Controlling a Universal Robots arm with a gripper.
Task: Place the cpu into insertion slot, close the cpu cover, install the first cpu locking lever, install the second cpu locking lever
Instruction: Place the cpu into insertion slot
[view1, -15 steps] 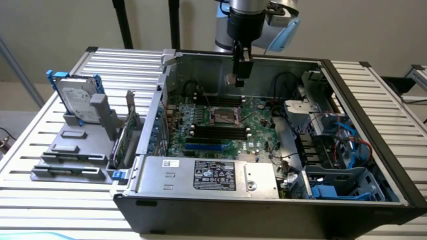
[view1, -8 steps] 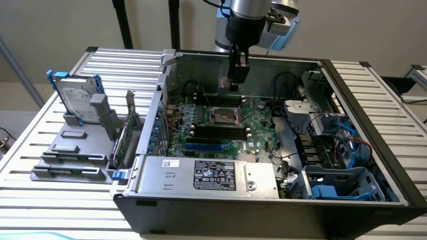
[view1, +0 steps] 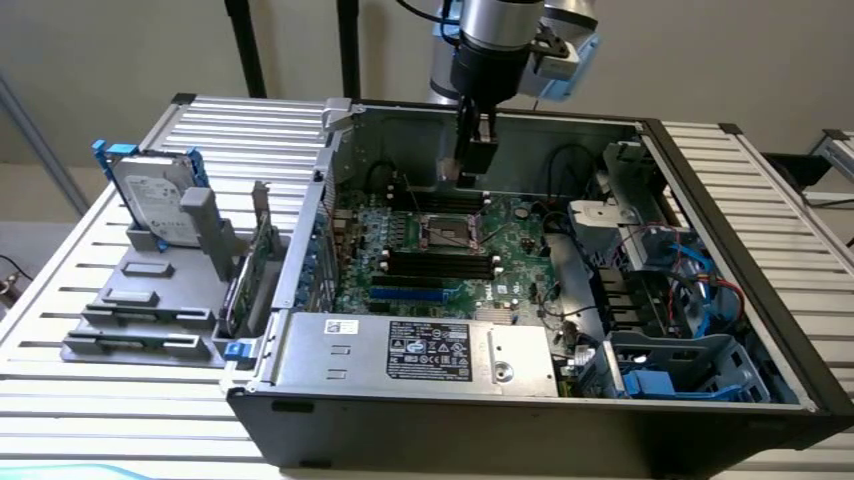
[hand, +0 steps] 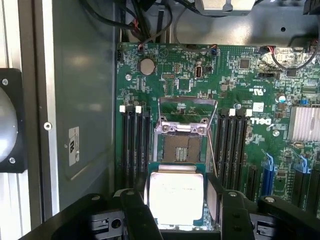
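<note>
My gripper (hand: 177, 220) is shut on the cpu (hand: 176, 197), a pale silver square chip with a green edge held between the two black fingers (hand: 135, 215). It hangs just short of the insertion slot (hand: 182, 148), whose dark contact field lies bare inside its silver rim. The cpu cover (hand: 187, 111) stands swung up at the slot's far side, and a thin lever wire (hand: 211, 150) runs along the slot. In the exterior view the gripper (view1: 467, 180) hovers inside the open computer case, above and slightly behind the insertion slot (view1: 451, 232) on the green board (view1: 514, 240).
Black memory slots (hand: 231, 140) flank the socket on both sides. A heat sink (hand: 305, 122) and blue connectors sit nearby. The power supply (view1: 414, 350) fills the case front, a blue drive cage (view1: 681, 370) the exterior view's right. A hard drive (view1: 154, 195) stands outside.
</note>
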